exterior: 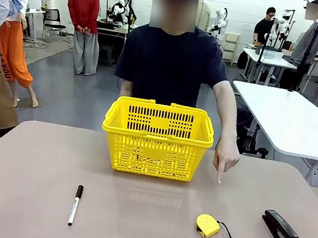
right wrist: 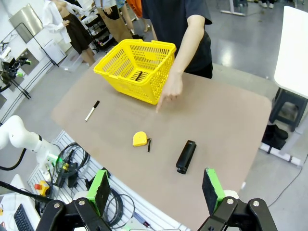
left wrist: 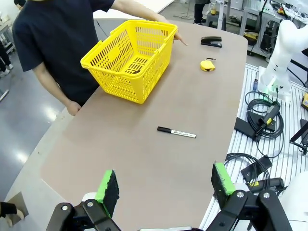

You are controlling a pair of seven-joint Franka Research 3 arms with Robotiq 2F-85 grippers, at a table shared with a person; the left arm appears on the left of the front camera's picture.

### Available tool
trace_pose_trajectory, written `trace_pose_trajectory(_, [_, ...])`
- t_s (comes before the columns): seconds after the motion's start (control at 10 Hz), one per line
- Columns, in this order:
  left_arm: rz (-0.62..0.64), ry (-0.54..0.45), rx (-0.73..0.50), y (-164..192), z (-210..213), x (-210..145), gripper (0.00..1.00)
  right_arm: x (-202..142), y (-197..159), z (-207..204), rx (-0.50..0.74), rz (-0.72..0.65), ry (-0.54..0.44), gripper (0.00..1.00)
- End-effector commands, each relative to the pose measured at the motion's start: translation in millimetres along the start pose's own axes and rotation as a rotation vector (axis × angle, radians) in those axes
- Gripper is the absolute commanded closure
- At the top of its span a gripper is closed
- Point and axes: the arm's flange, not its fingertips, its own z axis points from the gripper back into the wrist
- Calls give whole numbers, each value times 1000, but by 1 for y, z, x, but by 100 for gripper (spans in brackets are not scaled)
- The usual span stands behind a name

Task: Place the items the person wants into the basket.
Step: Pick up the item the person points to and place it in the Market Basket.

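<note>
The yellow basket (exterior: 156, 139) stands mid-table in front of the person (exterior: 170, 61); something small and dark lies on its floor (left wrist: 136, 72). A small yellow tape measure (exterior: 207, 226) lies near the front right. The person's hand (exterior: 225, 159) points a finger down at the table just behind it. In the left wrist view my left gripper (left wrist: 165, 183) hangs open and holds nothing, above the near table edge, far from the basket (left wrist: 130, 57) and tape measure (left wrist: 207, 65). My right gripper (right wrist: 155, 190) is open too, off the table's edge, short of the tape measure (right wrist: 140, 139).
A white marker with a black cap (exterior: 76, 205) lies front left. A black stapler (exterior: 279, 230) lies at the far right. Cables and boxes (left wrist: 262, 130) sit on the slatted bench beside the table. Other people and tables are farther back.
</note>
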Motion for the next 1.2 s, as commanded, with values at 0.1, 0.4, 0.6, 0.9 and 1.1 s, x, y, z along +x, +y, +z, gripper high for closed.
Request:
trace_pose_trajectory(0.1, [-24,-10,-4,0,0,0,0,1,-1,-4,6,5,-19,0])
trace_pose_trajectory(0.4, [-24,-10,-4,0,0,0,0,1,-1,-4,6,5,-19,0])
trace_pose_trajectory(0.6, [-24,-10,-4,0,0,0,0,11,14,-12,-18,16,112,0])
trace_pose_trajectory(0.9, [-24,-10,-4,0,0,0,0,69,81,-101,-91,102,417,0])
trace_pose_trajectory(1.1, [-24,-10,-4,0,0,0,0,79,137,-189,-146,189,610,0])
